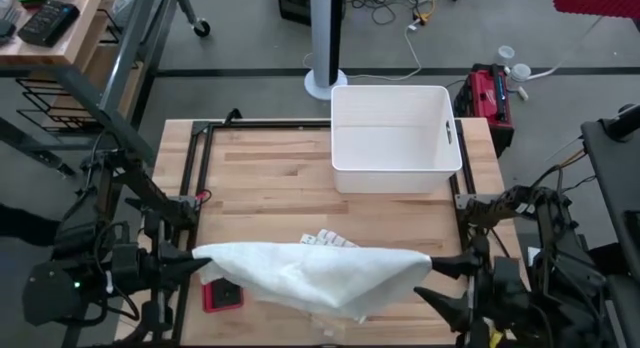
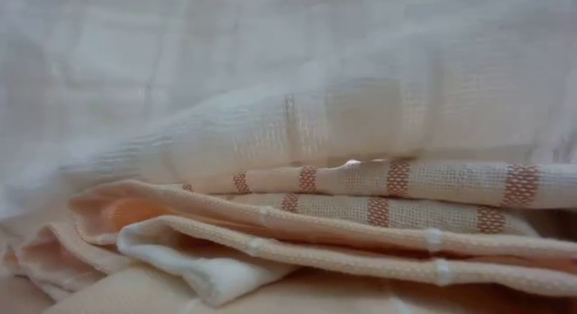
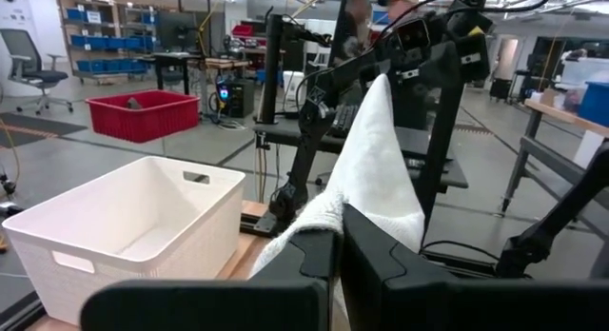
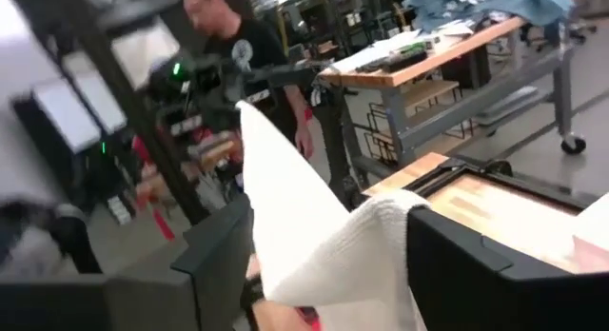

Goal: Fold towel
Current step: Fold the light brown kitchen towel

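Here, towel (image 1: 310, 273) stretched between both arms' jaws, right jaws apart

1. Location type: robotics lab or workshop with a bare concrete floor.
2. Evidence, left wrist view: shelving with blue bins (image 3: 90, 12), red crate (image 3: 143, 115), office chair (image 3: 24, 60).
3. Evidence, high view: loose floor cables (image 1: 400, 8), wooden workbench (image 1: 60, 33), butcher-block table (image 1: 270, 188) in a dark metal frame.
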Motion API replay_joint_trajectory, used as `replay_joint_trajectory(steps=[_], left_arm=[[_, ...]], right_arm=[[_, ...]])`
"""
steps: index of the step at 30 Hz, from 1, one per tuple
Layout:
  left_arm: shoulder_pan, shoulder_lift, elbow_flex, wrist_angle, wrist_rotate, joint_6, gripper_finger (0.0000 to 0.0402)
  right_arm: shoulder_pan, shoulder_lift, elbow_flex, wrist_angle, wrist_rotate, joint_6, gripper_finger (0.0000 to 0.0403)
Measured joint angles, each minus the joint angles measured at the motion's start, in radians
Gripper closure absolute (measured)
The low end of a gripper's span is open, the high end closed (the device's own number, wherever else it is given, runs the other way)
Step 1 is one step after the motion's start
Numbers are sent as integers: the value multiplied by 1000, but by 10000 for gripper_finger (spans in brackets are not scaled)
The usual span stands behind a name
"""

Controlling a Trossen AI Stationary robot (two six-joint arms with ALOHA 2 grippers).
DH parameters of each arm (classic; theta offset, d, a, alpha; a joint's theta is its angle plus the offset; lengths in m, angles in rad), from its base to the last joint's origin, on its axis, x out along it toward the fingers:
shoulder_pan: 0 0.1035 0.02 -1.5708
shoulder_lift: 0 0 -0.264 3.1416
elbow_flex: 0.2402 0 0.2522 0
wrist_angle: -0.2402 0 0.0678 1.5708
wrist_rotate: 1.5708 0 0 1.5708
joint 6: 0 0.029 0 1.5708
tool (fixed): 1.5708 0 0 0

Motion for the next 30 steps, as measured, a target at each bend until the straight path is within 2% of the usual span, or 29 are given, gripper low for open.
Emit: replay_joint_trajectory(steps=[6,12,16,18,22,25,30], left_arm=[[0,-7,0,87,-10,66,401],[0,-17,0,301,-10,254,401],[0,-17,0,443,25,399,401],[0,-18,1,469,26,443,401],[0,-16,-6,402,7,425,401],[0,1,-12,285,34,312,401],[0,43,-50,86,128,115,401]], right_arm=[[-14,0,0,-18,-94,-156,158],[-12,0,-2,-143,-98,-134,169],[-17,5,-18,-208,-98,-106,172],[-19,7,-31,-226,-98,-88,171],[-19,7,-41,-258,-95,-128,175],[-19,7,-44,-273,-109,-198,179],[-19,7,-54,-274,-218,-128,189]])
